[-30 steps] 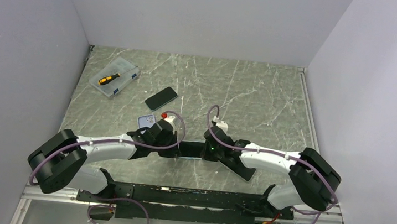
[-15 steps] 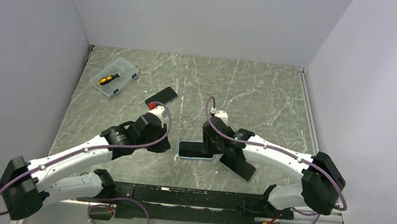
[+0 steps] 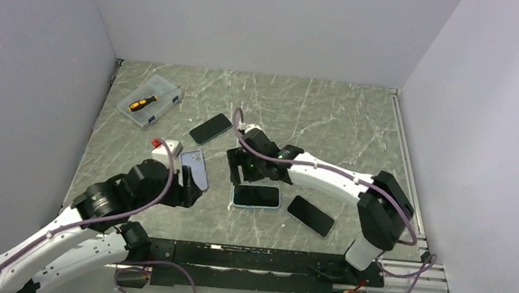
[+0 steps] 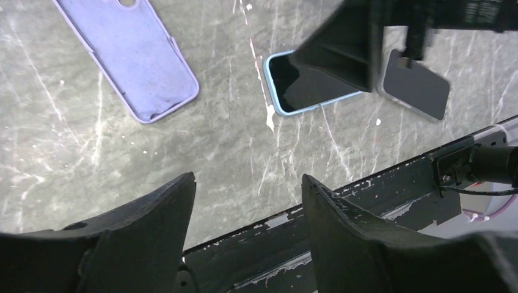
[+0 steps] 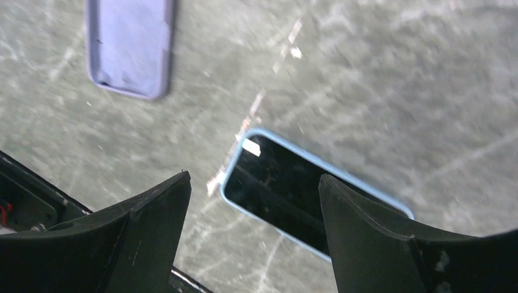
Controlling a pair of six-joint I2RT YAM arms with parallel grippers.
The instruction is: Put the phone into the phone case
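A phone in a light-blue case [image 3: 256, 196] lies flat, screen up, near the table's front middle; it also shows in the left wrist view [image 4: 305, 85] and the right wrist view [image 5: 287, 189]. An empty lavender phone case [image 3: 194, 169] lies to its left, hollow side up [image 4: 137, 58] [image 5: 128, 46]. My left gripper [image 3: 190, 191] [image 4: 247, 178] hangs open near the lavender case's front end, touching nothing. My right gripper [image 3: 238, 173] [image 5: 253, 177] hovers open above the phone's left end, holding nothing.
A bare black phone [image 3: 311, 215] lies right of the cased one, another black phone [image 3: 210, 128] farther back. A clear plastic box [image 3: 149, 101] with an orange-handled screwdriver sits at the back left. The black rail [image 4: 366, 201] runs along the front table edge.
Both grippers were shut at the cased phone a second ago. They have opened and drawn away: the left arm back and leftward, the right arm up and to the left. The phone lies free.
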